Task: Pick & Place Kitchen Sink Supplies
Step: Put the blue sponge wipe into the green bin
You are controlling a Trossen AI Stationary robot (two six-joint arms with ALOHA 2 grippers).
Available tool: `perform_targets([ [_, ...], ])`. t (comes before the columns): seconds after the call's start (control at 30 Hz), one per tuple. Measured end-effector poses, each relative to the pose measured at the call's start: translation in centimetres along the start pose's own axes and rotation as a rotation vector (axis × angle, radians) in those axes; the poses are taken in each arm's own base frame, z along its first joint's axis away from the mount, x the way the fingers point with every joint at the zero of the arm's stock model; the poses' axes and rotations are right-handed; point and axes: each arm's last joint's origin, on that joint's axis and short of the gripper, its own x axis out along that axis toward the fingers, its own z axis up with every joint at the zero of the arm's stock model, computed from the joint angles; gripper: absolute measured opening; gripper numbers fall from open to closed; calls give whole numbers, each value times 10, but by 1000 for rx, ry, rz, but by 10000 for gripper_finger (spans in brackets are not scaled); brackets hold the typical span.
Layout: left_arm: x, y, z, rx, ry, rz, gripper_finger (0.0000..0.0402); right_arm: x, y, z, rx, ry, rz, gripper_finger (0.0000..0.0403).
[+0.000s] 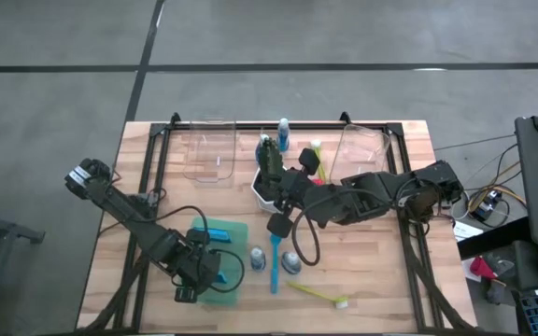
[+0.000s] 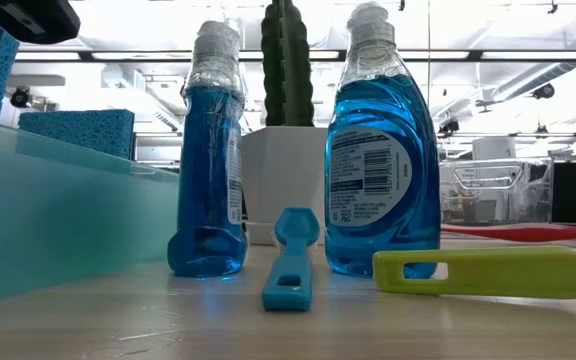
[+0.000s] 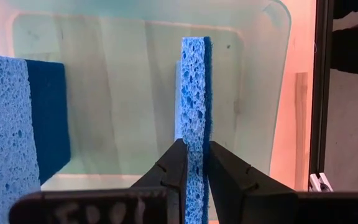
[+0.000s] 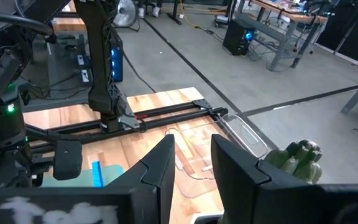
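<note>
Clamped between the left gripper's (image 3: 194,165) fingers, a sponge (image 3: 193,112) stands on edge over the green tray (image 1: 236,233) at lower left of the high view; a second sponge (image 3: 17,118) rests beside it. Two bottles (image 2: 208,160) (image 2: 382,150), a blue brush (image 2: 291,255) and a yellow brush (image 2: 493,270) lie lower centre. Right gripper (image 4: 191,158), fingers slightly apart, seems to hover by the cactus (image 1: 267,161).

- The left pincer (image 1: 197,276) hangs over the green tray (image 1: 236,233) at the table's (image 1: 381,280) seven o'clock.
- The right pincer (image 1: 280,217) sits near centre, beside the cactus (image 1: 267,159).
- A yellow brush (image 1: 318,293) lies at five o'clock.
</note>
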Motion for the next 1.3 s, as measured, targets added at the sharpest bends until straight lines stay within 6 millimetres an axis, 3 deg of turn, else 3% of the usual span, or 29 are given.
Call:
perform_targets([
  [0.47,0,-1,0,6,-6,-5,51,0,0,0,0,0,0,84],
  [1.0,0,-2,-3,-10,0,25,51,0,0,0,0,0,0,103],
  [1.3,0,-7,-6,9,-1,17,51,0,0,0,0,0,0,90],
])
